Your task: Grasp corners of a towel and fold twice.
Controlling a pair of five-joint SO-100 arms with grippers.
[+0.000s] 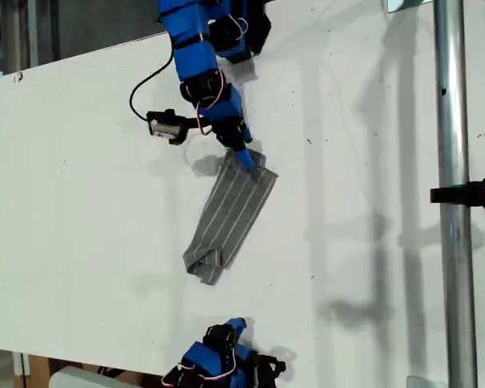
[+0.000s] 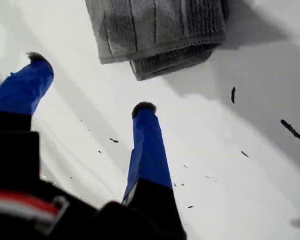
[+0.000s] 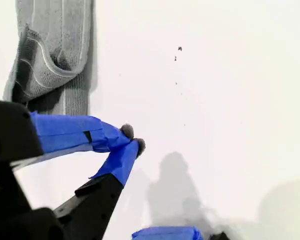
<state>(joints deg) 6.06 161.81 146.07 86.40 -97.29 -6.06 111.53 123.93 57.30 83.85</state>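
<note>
Fingers of the first gripper stand wide apart and empty. The towel lies just beyond their tips, untouched. The second gripper has its tips pressed together on nothing, with the towel well ahead. It lies as a narrow layered strip, so folding is judged largely done.

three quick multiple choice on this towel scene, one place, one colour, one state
1. In the first wrist view, the towel lies:
a) between the fingers of my first tool
b) past its fingertips, apart from them
c) draped over it

2. The towel's stripes are:
a) red
b) yellow
c) white

3. My second tool is:
a) shut, holding nothing
b) wide open
c) shut on the towel

Answers: 1 b, bare table shows between fingertips and cloth; 2 c, thin pale lines run along the grey cloth; 3 a, its tips meet over bare table.
</note>
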